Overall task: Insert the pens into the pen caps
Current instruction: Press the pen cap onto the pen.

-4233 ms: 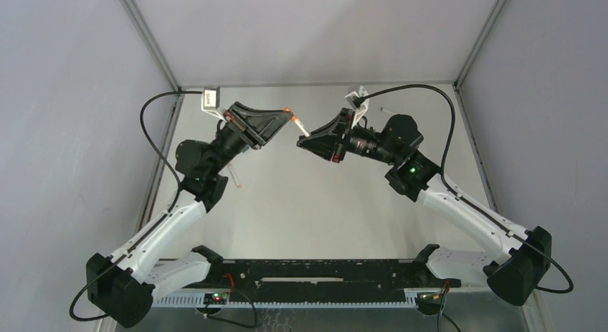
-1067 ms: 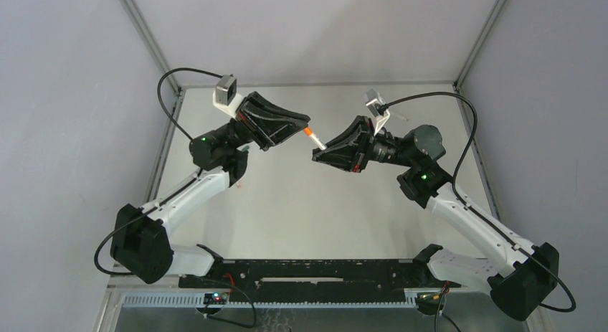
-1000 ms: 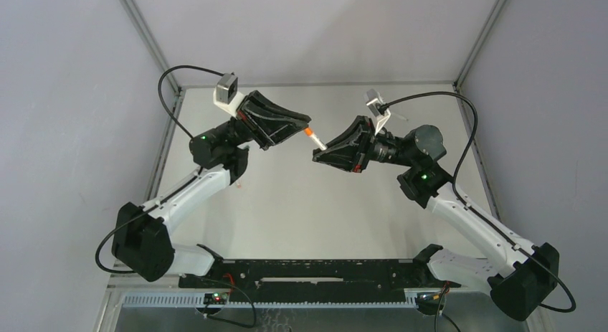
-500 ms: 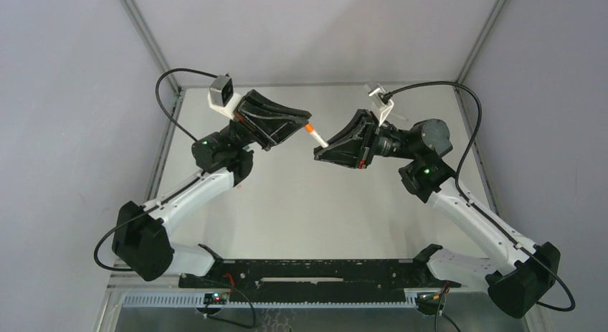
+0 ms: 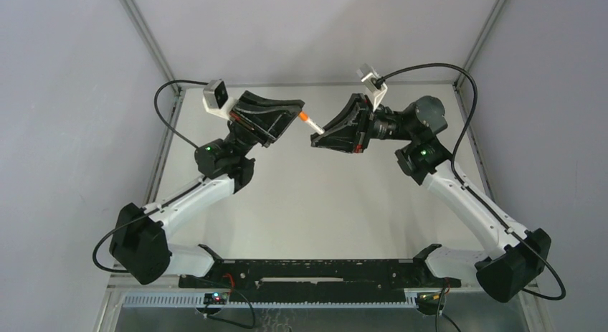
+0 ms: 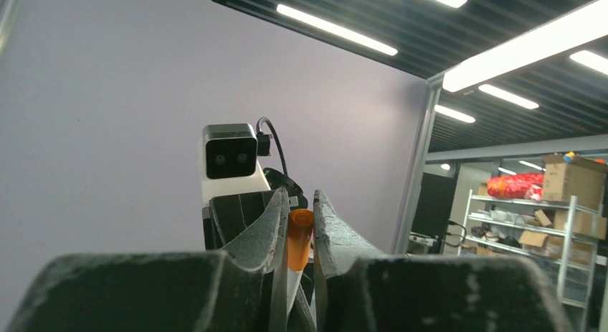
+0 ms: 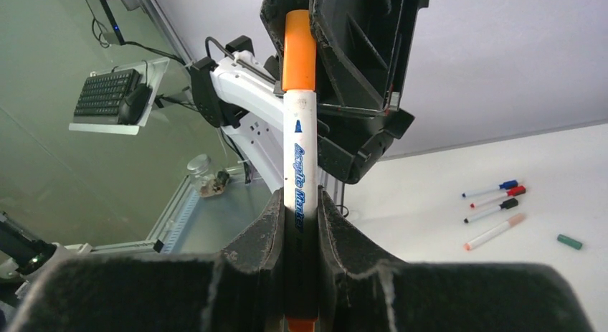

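cap: orange cap point(image 7: 298, 56) seated on end of white pen point(image 7: 298, 153), mid-air | left gripper point(image 6: 300, 210) pinched narrow on orange cap | right gripper point(image 7: 301, 203) clamped on barrel | right wrist only: four pens point(image 7: 495, 199), green cap point(image 7: 570, 241) loose on table point(image 5: 301, 203) | arms raised, claws nose to nose

Lab: storage shelving point(image 6: 571, 253), keyboard point(image 7: 107, 94)
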`<state>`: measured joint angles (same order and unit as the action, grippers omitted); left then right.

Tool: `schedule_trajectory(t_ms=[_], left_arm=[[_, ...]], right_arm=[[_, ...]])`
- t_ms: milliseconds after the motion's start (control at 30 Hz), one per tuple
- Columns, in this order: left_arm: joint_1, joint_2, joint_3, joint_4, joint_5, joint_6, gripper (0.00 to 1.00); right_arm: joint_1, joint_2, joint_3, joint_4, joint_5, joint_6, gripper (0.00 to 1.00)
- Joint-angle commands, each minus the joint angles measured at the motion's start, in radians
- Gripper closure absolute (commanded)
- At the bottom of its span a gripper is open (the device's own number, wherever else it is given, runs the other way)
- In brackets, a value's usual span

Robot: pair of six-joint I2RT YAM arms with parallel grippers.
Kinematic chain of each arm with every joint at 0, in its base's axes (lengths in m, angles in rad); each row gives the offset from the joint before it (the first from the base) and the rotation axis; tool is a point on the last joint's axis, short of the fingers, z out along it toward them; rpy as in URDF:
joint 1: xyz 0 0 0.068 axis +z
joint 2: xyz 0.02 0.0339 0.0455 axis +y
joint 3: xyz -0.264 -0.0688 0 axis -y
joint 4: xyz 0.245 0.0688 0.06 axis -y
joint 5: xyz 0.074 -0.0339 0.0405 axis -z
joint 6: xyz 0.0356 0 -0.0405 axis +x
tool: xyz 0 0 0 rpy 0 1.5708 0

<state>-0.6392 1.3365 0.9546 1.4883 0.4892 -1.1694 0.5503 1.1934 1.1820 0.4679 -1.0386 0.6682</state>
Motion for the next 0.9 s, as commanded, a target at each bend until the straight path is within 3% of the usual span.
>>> schedule_trajectory(t_ms=[0,267,400,567,700,867], left_arm=[[-0.066,0.02,-0.057,-0.195,0.217,0.058,1.0],[-0.081,0.014,-0.076,-0.23,0.155,0.136,1.0],[-0.082,0.065,-0.05,-0.176,0.187,0.078,1.0],[-0.082,0.127,-0.025,-0.119,0.19,0.024,1.0],[-0.081,0.161,-0.001,-0.112,0.169,0.011,1.0],[-0.077,0.156,-0.016,-0.081,0.118,0.016,1.0]], right_arm=[[0.003,0.054,0.137,0.055,0.198,-0.034,1.0],[-0.02,0.165,0.263,0.06,0.215,0.09,1.0],[-0.013,0.19,0.341,-0.029,0.22,-0.035,1.0],[-0.042,0.265,0.431,-0.012,0.205,0.043,1.0],[-0.012,0.313,0.545,-0.197,0.205,-0.106,1.0],[-0.046,0.311,0.465,-0.123,0.156,0.006,1.0]])
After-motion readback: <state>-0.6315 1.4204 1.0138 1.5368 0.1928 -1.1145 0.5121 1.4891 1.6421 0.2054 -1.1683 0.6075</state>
